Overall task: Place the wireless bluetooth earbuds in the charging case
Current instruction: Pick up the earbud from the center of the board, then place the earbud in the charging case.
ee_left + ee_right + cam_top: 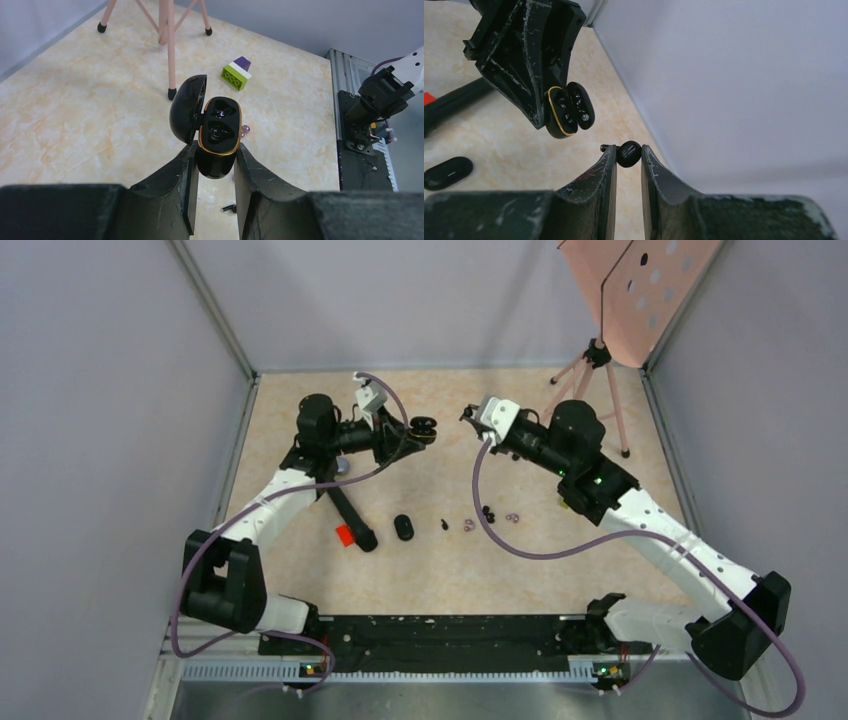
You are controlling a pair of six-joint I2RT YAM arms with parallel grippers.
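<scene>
No text, label, brand, number or sign can be read in any view. The open charging case shows only a plain gold rim. The black earbud, the green, white and purple block and the far pink perforated panel carry no legible marking.

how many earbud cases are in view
2. The open case is clamped in the left claw, lid swung back. The closed case lies on the table just right of the black marker. Another could be hidden from these views.
</scene>
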